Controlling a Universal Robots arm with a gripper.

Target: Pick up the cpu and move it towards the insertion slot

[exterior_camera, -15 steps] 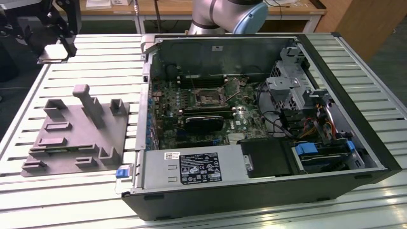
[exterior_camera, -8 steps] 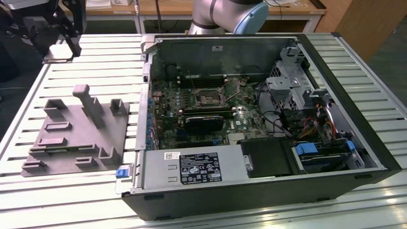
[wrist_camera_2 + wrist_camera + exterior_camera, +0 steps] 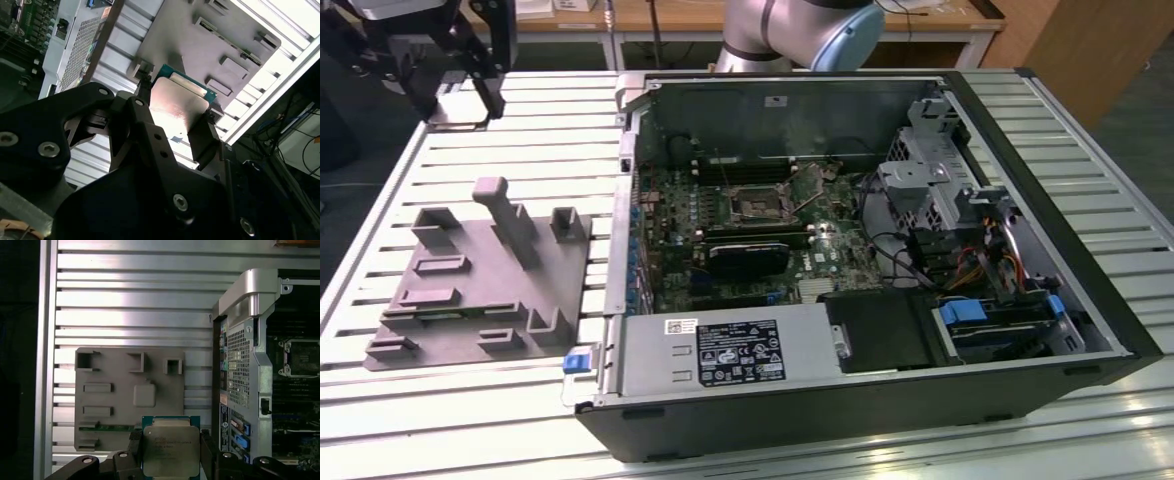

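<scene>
The cpu [image 3: 170,447] is a flat square chip with a silvery top and a green rim, and it sits between my gripper's two black fingers [image 3: 135,442]. My gripper [image 3: 170,452] is shut on it and holds it in the air above the grey fixture block [image 3: 130,395]. The second wrist view shows the chip's shiny face [image 3: 177,107] clamped by the same fingers. In the exterior view my gripper [image 3: 458,98] hangs over the slatted table at the far left corner. The insertion slot [image 3: 750,205], a dark square with a metal frame, lies on the motherboard inside the open case and appears in the first wrist view [image 3: 302,357].
The open computer case [image 3: 1107,330] takes up the exterior view's right, with its metal wall [image 3: 240,365] between my gripper and the motherboard. The stepped grey fixture block [image 3: 480,280] stands on the slatted aluminium table [image 3: 520,110]. A black card [image 3: 747,258] lies near the slot.
</scene>
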